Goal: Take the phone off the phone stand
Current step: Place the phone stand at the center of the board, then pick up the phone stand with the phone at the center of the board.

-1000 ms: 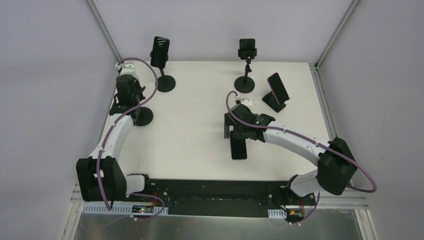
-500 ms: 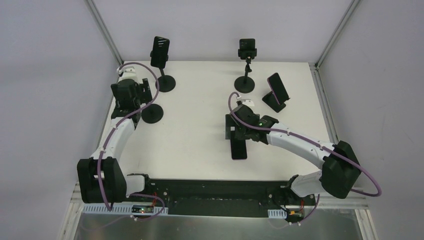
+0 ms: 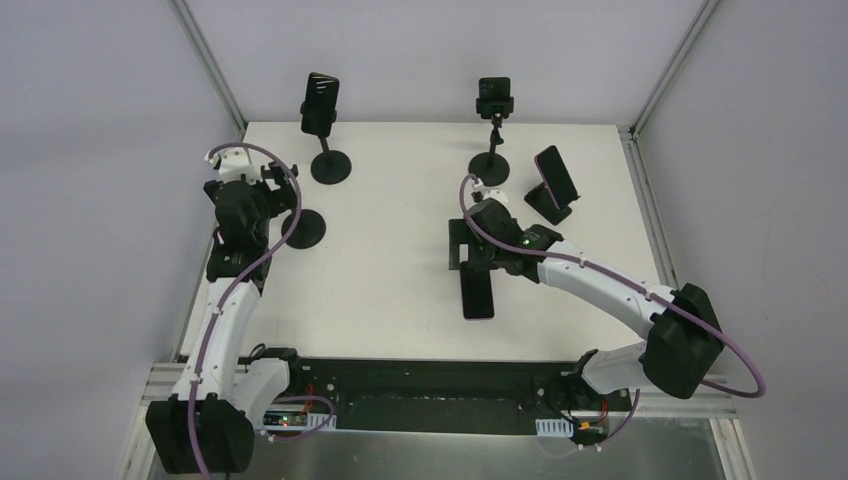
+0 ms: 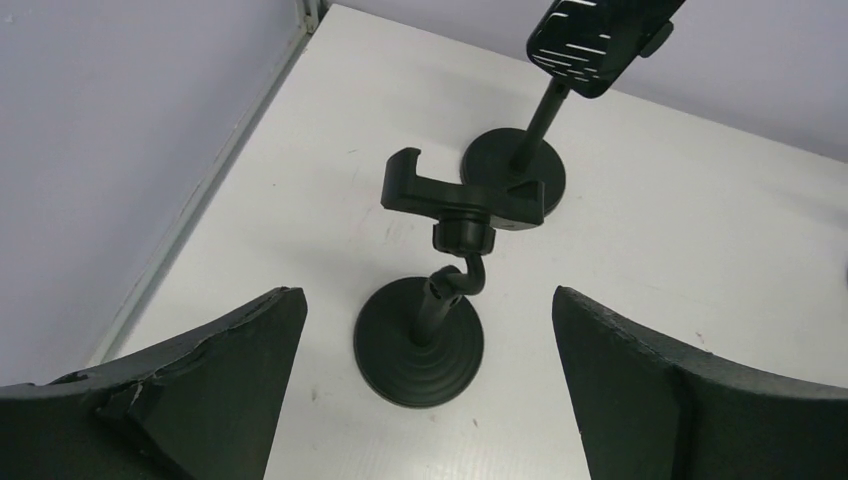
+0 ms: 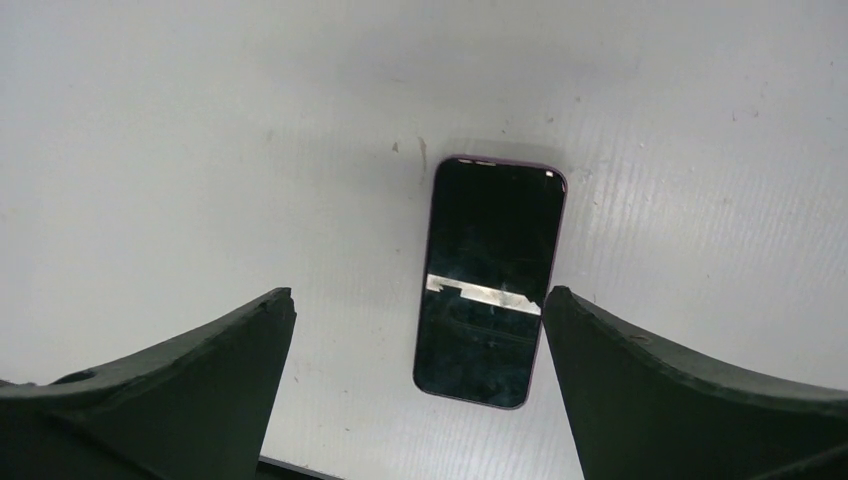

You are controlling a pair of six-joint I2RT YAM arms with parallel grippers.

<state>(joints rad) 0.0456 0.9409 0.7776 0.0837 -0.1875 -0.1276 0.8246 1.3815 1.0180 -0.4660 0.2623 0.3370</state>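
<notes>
Pulled left gripper (image 4: 425, 300) back from empty phone stand (image 4: 462, 192); jaws wide, gripping nothing. Right gripper (image 5: 418, 298) likewise spread wide, unloaded, above phone (image 5: 490, 300) lying flat on desk (image 5: 200, 150), off the stand.

A phone (image 5: 490, 283) lies flat on the table (image 3: 390, 200) beneath my right gripper (image 5: 418, 300). Before my left gripper (image 4: 428, 300) stands an empty stand (image 4: 460, 235), with a loaded stand (image 4: 545, 110) just behind it. A tripod (image 3: 490, 168) and a cradle (image 3: 548, 208) sit at the back right.
</notes>
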